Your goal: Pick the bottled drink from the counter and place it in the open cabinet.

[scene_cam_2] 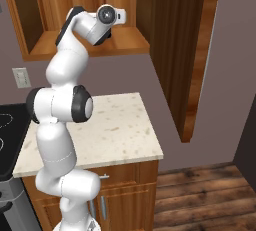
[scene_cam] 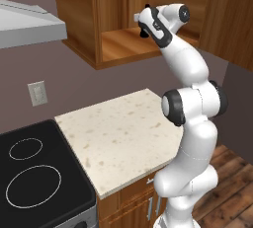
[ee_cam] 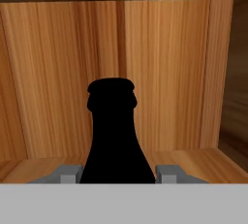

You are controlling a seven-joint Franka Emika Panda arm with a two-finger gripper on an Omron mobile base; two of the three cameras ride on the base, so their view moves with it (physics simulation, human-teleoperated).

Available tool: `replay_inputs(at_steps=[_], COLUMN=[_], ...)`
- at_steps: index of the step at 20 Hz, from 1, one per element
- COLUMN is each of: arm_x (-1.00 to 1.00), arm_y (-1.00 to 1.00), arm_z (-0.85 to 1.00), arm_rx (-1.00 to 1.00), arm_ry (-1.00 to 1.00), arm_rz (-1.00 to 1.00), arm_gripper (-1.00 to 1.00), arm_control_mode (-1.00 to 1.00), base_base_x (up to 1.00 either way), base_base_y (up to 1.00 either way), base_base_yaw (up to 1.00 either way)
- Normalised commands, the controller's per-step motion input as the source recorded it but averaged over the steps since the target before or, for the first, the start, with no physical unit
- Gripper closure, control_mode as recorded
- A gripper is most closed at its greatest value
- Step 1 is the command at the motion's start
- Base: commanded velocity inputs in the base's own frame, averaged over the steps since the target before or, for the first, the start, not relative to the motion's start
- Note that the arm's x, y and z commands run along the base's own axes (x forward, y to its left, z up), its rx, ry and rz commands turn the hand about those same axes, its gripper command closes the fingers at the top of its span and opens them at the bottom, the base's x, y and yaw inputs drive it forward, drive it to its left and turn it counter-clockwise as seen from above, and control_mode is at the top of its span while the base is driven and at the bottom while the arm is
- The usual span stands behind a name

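Jaws clamping from both sides on the bottled drink point(ee_cam: 112, 136), seen in the hand view as a black silhouette with a narrow neck and a rounded cap, standing upright between the two grey finger tips point(ee_cam: 70, 172). Gripper point(ee_cam: 116, 173) holding that bottle just inside the open cabinet point(ee_cam: 160, 72), facing its wood-grain back panel, with the cabinet floor running beneath and a side wall at the right edge. Looking from the left base view, gripper point(scene_cam: 144, 28) reaching into the mouth of the brown open cabinet point(scene_cam: 118, 44), hovering above the lower shelf board, with a small dark shape at its tip that is probably the bottle, too small to tell for sure. Looking from the right base view, wrist hiding the fingers against the cabinet point(scene_cam_2: 45, 40) opening. White arm point(scene_cam: 192, 108) stretching upward from the base, elbow bending over the edge of a small speckled stone top point(scene_cam: 123, 133) below. Sitting to the left of that top, touching it, a black stove point(scene_cam: 34, 172) with two white ring outlines. Hanging on the wall above the stove, a pale switch plate point(scene_cam: 37, 93), and higher still a grey range hood point(scene_cam: 24, 24). Showing at the lower right, dark wooden floor point(scene_cam_2: 210, 195).
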Motion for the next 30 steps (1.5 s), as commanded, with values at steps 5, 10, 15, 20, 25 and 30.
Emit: replay_inputs(at_steps=[5,10,15,20,25,30], arm_x=[0.00,0.00,-0.01,-0.16,-0.42,-0.54], arm_y=[0.02,0.00,0.00,0.00,0.00,0.00], arm_z=[0.00,0.00,0.00,0.00,0.00,0.00], arm_rx=[0.00,0.00,0.00,0.00,0.00,0.00], arm_ry=[0.00,0.00,0.00,0.00,-0.01,-0.01], arm_rz=[0.00,0.00,0.00,0.00,0.00,0.00], arm_gripper=[-1.00,-1.00,-1.00,-1.00,-1.00,-1.00], arm_control_mode=[-1.00,-1.00,-1.00,-1.00,-1.00,-1.00], base_base_x=[0.00,0.00,0.00,0.00,0.00,0.00], base_base_y=[0.00,0.00,0.00,0.00,0.00,0.00], base_base_yaw=[0.00,0.00,0.00,0.00,0.00,0.00])
